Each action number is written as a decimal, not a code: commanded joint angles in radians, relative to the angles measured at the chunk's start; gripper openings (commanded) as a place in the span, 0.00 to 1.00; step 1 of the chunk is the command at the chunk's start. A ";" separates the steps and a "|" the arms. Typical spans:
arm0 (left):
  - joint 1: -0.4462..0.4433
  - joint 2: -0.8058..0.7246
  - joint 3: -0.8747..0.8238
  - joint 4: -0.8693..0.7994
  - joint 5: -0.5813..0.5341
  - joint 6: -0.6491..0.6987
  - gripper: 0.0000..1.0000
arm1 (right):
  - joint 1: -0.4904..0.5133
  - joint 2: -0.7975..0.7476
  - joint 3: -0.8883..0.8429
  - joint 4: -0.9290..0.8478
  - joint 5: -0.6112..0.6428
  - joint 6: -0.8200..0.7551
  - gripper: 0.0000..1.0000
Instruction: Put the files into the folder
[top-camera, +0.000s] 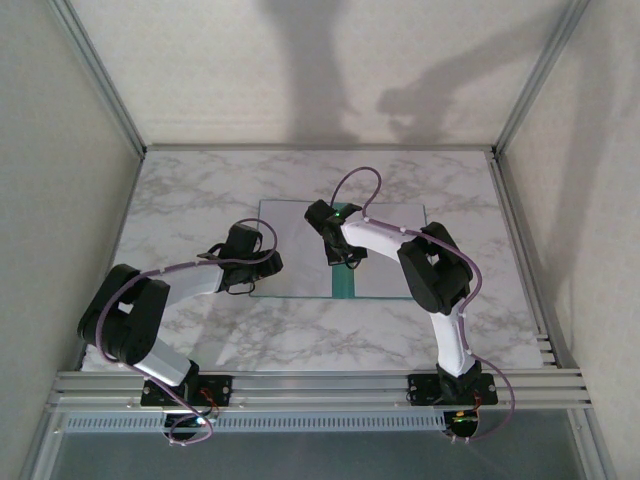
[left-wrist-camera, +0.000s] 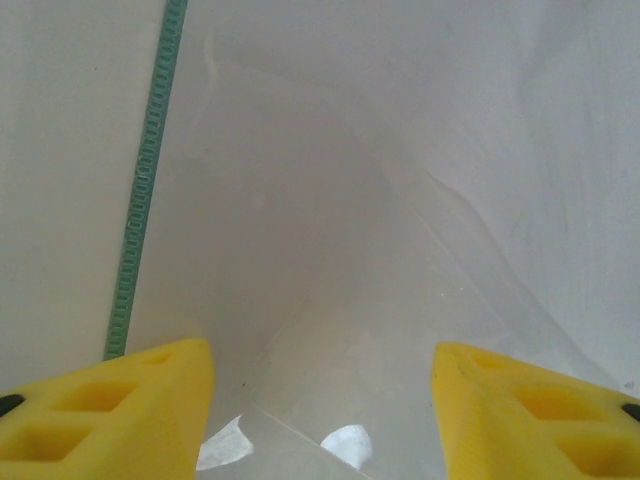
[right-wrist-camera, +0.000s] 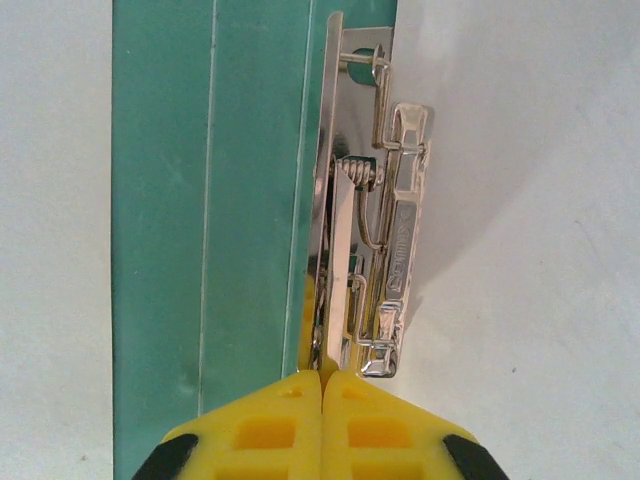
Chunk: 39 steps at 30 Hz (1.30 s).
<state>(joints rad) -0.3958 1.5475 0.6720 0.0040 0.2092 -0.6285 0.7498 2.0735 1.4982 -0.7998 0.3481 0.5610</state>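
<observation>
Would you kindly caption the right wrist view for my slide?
Right hand shut at the metal clip on the teal folder, white files alongside.

Bright soft light, faint rear shadows

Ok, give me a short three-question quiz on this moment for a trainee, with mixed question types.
1. True or false: the right gripper has its jaws pressed together right beside the metal clip on the folder.
2. Pick one. The left gripper is: A) shut on a pen; B) open over the white files; C) shut on the clip.
3. Fill the gap: in the top view the folder lies open on a grey-veined ___ tabletop.

Key: 1 true; 2 B; 3 marble.
</observation>
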 joint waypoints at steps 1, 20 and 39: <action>0.009 0.020 -0.015 -0.017 -0.001 0.004 0.59 | -0.011 0.035 -0.058 -0.076 0.005 -0.012 0.00; 0.012 0.023 -0.020 -0.013 0.004 0.003 0.56 | -0.011 0.019 -0.095 -0.038 0.015 -0.034 0.00; 0.014 0.037 -0.011 -0.016 0.004 0.009 0.55 | -0.010 -0.009 -0.036 -0.084 0.023 -0.073 0.00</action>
<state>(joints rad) -0.3912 1.5539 0.6720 0.0116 0.2165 -0.6285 0.7525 2.0514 1.4738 -0.7788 0.3744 0.5076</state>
